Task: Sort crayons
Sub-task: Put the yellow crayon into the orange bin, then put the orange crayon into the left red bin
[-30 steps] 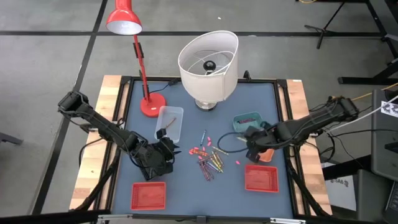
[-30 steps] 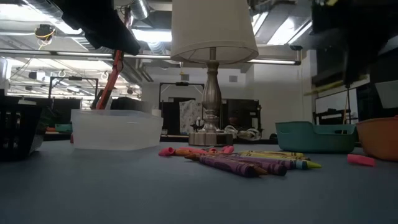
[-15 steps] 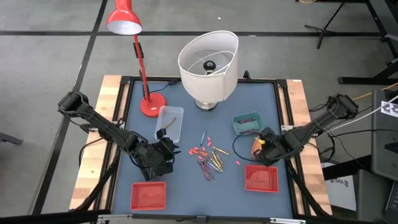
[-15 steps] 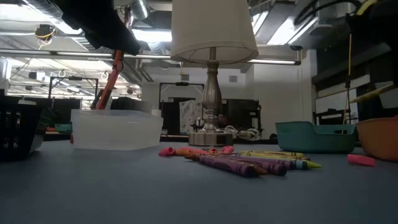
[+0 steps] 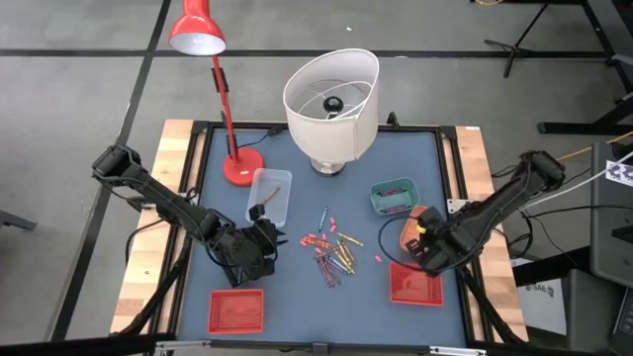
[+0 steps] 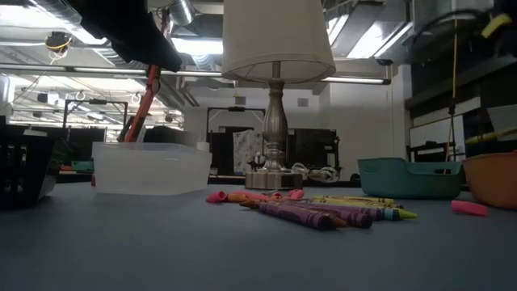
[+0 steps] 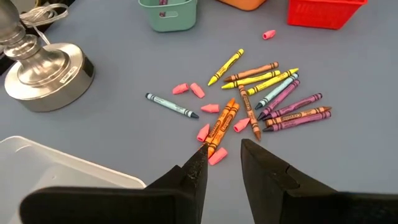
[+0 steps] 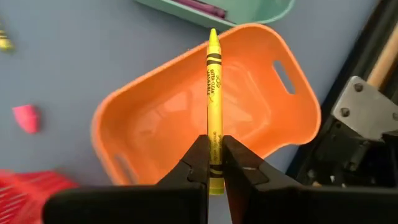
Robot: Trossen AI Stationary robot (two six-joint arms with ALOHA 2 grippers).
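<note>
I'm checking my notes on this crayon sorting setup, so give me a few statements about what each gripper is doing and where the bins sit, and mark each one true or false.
1. The right gripper is shut on a yellow crayon. True.
2. That crayon hangs over the orange bin. True.
3. The left gripper holds a purple crayon. False: its fingers are apart and hold nothing, hovering near the loose crayon pile.
4. The orange bin is full of crayons. False: the part of its inside that shows is bare.
5. The teal bin sits beside the orange bin. True.
</note>
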